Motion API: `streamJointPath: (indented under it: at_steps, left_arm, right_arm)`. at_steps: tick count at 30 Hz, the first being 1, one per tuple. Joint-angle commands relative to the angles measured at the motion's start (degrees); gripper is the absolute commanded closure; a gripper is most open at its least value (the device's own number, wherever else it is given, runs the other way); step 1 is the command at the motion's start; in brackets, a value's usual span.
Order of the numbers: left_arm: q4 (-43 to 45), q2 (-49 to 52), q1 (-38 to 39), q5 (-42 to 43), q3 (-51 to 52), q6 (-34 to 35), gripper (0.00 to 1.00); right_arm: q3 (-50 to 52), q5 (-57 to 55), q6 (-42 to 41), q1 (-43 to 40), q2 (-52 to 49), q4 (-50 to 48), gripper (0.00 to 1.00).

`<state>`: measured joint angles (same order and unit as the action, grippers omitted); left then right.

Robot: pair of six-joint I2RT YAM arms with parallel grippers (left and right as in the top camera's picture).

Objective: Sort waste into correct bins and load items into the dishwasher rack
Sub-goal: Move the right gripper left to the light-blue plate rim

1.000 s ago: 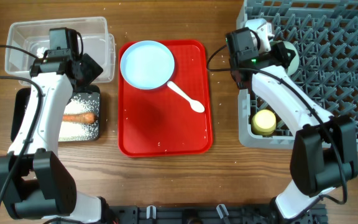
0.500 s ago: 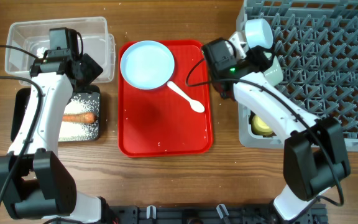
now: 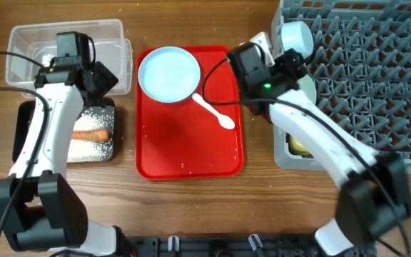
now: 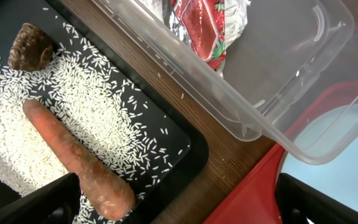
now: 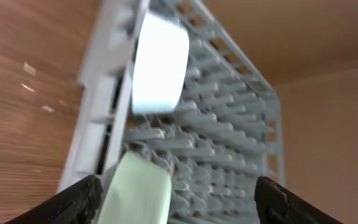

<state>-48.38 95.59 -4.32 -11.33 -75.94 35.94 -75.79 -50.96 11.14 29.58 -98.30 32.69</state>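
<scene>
My right gripper (image 3: pixel 296 71) (image 5: pixel 179 208) is open at the left edge of the grey dishwasher rack (image 3: pixel 377 64) (image 5: pixel 229 143). It holds nothing. A pale green bowl (image 5: pixel 135 190) (image 3: pixel 310 84) stands on edge in the rack just beyond its fingers, and a light blue bowl (image 5: pixel 160 62) (image 3: pixel 296 34) stands behind that. My left gripper (image 3: pixel 98 80) (image 4: pixel 179 211) hangs open and empty over the black tray (image 4: pixel 185 146), which holds rice (image 4: pixel 98 106), a carrot (image 4: pixel 73 155) and a brown lump (image 4: pixel 30 45). The clear tub (image 4: pixel 272 99) holds a red wrapper (image 4: pixel 201 25).
A red tray (image 3: pixel 190 143) in the middle carries a light blue plate (image 3: pixel 168 73) and a white spoon (image 3: pixel 215 113). A yellow cup (image 3: pixel 298 146) sits in the rack's near left corner, partly under my right arm. Bare wooden table lies in front.
My right gripper has opened, let go of the pale green bowl in the rack and drawn back left towards the red tray. The left arm has not moved.
</scene>
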Motion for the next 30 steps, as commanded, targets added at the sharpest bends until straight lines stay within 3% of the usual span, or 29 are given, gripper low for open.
streamJointPath:
  at_steps: [1, 4, 5, 8, 12, 15, 19, 23, 30]
  left_arm:
    - [0.0, 0.3, -0.5, -0.7, 0.3, 0.5, 0.0]
    - [0.0, 0.3, -0.5, -0.7, 0.3, 0.5, 0.0]
    - [0.0, 0.3, -0.5, -0.7, 0.3, 0.5, 0.0]
    - [0.0, 0.3, -0.5, -0.7, 0.3, 0.5, 0.0]
    - [0.0, 0.3, -0.5, -0.7, 0.3, 0.5, 0.0]
    - [0.0, 0.3, -0.5, -0.7, 0.3, 0.5, 0.0]
    - [0.0, 0.3, -0.5, -0.7, 0.3, 0.5, 0.0]
    - [0.0, 0.3, -0.5, -0.7, 0.3, 0.5, 0.0]
    - [0.0, 0.3, -0.5, -0.7, 0.3, 0.5, 0.0]
  right_arm:
    - [-0.4, 16.7, 3.6, 2.6, 10.4, 2.0, 0.18]
    - [-0.4, 41.4, 3.8, 4.4, 15.6, 3.0, 0.18]
    - [-0.4, 56.0, 3.8, 4.4, 16.4, 2.1, 0.18]
    - [-0.4, 67.8, 0.2, 4.4, 15.2, -1.0, 0.19]
    - [-0.4, 80.7, -13.5, 4.4, 9.9, -10.0, 0.1]
    - [-0.4, 74.7, -27.3, 4.3, 5.4, -16.3, 0.22]
    - [-0.4, 59.1, -36.3, 4.5, 0.9, -25.2, 0.25]
    - [-0.4, 47.8, -43.7, 4.5, -5.2, -28.2, 0.31]
    - [-0.4, 46.6, -50.7, 4.5, -19.5, -31.1, 0.36]
